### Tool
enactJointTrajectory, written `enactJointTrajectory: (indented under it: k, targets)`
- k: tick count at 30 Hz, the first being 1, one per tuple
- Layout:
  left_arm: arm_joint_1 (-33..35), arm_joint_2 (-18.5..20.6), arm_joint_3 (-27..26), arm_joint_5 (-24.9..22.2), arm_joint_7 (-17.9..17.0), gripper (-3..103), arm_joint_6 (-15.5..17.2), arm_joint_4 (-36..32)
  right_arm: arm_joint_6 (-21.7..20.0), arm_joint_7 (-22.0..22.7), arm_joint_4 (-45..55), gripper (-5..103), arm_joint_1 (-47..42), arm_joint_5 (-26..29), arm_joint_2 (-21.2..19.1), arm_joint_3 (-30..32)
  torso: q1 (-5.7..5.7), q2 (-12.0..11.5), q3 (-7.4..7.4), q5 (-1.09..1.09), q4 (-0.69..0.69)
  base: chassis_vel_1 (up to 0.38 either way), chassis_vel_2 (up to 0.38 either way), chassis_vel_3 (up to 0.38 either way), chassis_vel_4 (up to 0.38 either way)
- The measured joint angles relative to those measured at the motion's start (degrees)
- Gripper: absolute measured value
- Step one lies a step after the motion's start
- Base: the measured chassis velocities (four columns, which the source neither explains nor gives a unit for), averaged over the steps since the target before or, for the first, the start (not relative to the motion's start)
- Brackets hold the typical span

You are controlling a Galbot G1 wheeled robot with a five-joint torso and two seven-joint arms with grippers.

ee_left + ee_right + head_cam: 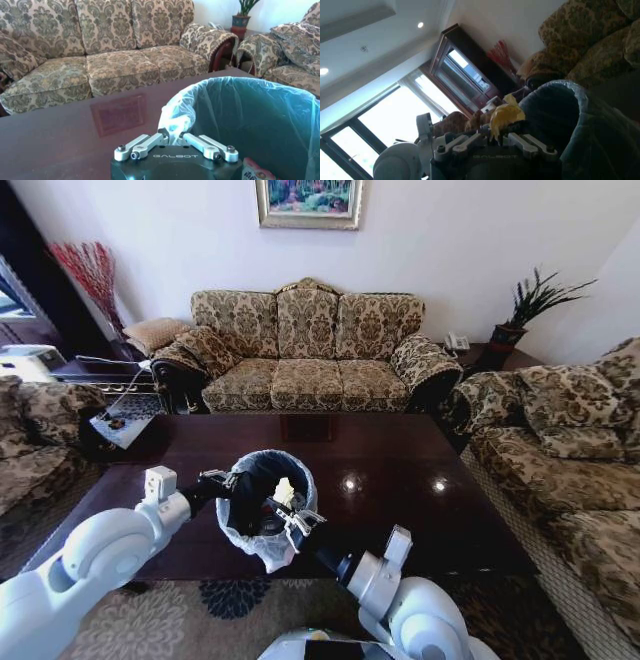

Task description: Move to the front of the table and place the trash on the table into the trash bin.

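A patterned sofa (305, 345) lines the far wall, a matching one on the right, with the dark glossy tabletop (400, 490) between them. The trash bin (262, 510) stands at the tabletop's near edge. The left gripper (228, 481) has its fingers pinched on the bag's folded rim at the bin's left. The right gripper (290, 515) reaches over the near rim, fingers clamped on a yellowish scrap (504, 115). A red wrapper (255, 173) lies inside the bin.
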Motion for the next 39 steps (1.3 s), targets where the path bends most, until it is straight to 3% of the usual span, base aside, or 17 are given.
enactJointTrajectory:
  k: [4,5,8,9,11,15,16,18,19,21,22,24,25,26,30,33,39]
  targets:
    - [0.12,-0.04,-0.14,0.02,0.12,3,0.0,-0.19,0.0,-0.01,-0.07,16,-0.03,0.06,0.04,0.44,0.0,0.0,0.0,0.0,0.0,0.0,0.0,0.0,0.0]
    - [0.17,-0.14,-0.18,0.03,0.13,3,0.0,-0.26,0.0,-0.04,-0.07,27,-0.07,0.05,0.04,0.59,0.0,0.0,0.0,0.0,0.0,0.0,0.0,0.0,0.0]
    - [0.32,-0.29,-0.18,0.08,0.16,3,0.0,-0.41,0.0,-0.13,-0.09,27,-0.13,-0.04,0.14,0.7,0.0,0.0,0.0,0.0,0.0,0.0,0.0,0.0,0.0]
    - [0.36,-0.35,-0.18,0.1,0.17,3,0.0,-0.45,0.04,-0.19,-0.11,38,-0.17,-0.08,0.18,0.72,0.0,0.0,0.0,0.0,0.0,0.0,0.0,0.0,0.0]
    - [0.47,-0.5,-0.17,0.17,0.19,3,0.0,-0.61,0.28,-0.63,-0.16,49,-0.28,-0.12,0.26,0.72,0.0,0.0,0.0,0.0,0.0,0.0,0.0,0.0,0.0]
    - [0.5,-0.51,-0.17,0.19,0.23,3,0.0,-0.71,0.54,-1.4,-0.16,55,-0.35,-0.23,0.29,0.78,0.0,0.0,0.0,0.0,0.0,0.0,0.0,0.0,0.0]
    - [0.5,-0.43,-0.23,0.19,0.26,3,0.0,-0.74,1.25,-3.38,-0.45,66,-0.48,-2.05,0.21,1.03,0.0,0.0,0.0,0.0,0.0,0.0,0.0,0.0,0.0]
    - [0.5,-0.42,-0.27,0.19,0.26,3,0.0,-0.75,1.77,-4.44,-0.61,71,-0.58,-2.98,0.16,1.18,0.0,0.0,0.0,0.0,0.0,0.0,0.0,0.0,0.0]
    - [0.48,-0.4,-0.44,0.19,0.26,3,0.0,-0.76,4.18,-8.18,-1.06,77,-0.94,-6.52,-0.07,1.76,0.0,0.0,0.0,0.0,0.0,0.0,0.0,0.0,0.0]
    - [0.48,-0.4,-0.52,0.19,0.26,3,0.0,-0.76,5.31,-9.71,-1.22,77,-1.08,-8.21,-0.14,2.15,0.0,0.0,0.0,0.0,0.0,0.0,0.0,0.0,0.0]
    - [0.48,-0.44,-0.77,0.19,0.22,3,0.0,-0.76,7.92,-13.44,-1.53,87,-1.39,-12.66,-0.21,3.7,0.0,0.0,0.0,0.0,0.0,0.0,0.0,0.0,0.0]
    - [0.48,-0.47,-0.95,0.19,0.14,3,0.0,-0.76,9.76,-15.35,-1.72,87,-1.53,-15.23,-0.23,4.68,0.0,0.0,0.0,0.0,0.0,0.0,0.0,0.0,0.0]
    - [0.48,-0.6,-1.49,0.17,-0.18,3,0.0,-0.69,14.42,-17.91,-2.32,97,-1.77,-21.06,-0.28,6.99,0.0,0.0,0.0,0.0,0.0,0.0,0.0,0.0,0.0]
    - [0.5,-0.69,-1.83,0.15,-0.42,3,0.0,-0.64,17.21,-18.48,-2.58,97,-1.94,-24.67,-0.33,8.49,0.0,0.0,0.0,0.0,0.0,0.0,0.0,0.0,0.0]
    - [0.55,-1.16,-2.89,0.09,-1.37,3,0.01,-0.5,22.87,-17.88,-2.72,100,-3.14,-31.18,-0.31,13.16,0.0,0.0,0.0,0.0,0.0,0.0,0.0,0.0,0.0]
    - [1.29,-2.1,-5.53,-0.26,-3.38,3,0.62,-0.76,26.74,-13.39,-3.16,100,-5.78,-35.97,0.49,19.11,0.0,0.0,0.0,0.0,-0.01,0.0,0.0,0.0,0.0]
    - [3.46,-5.48,-13.03,-2.81,-9.13,3,2.44,-2.22,29.47,-7.51,-6.63,100,-10.24,-40.47,4.18,29.82,0.0,0.0,0.0,0.02,-0.03,0.0,0.0,0.0,0.0]
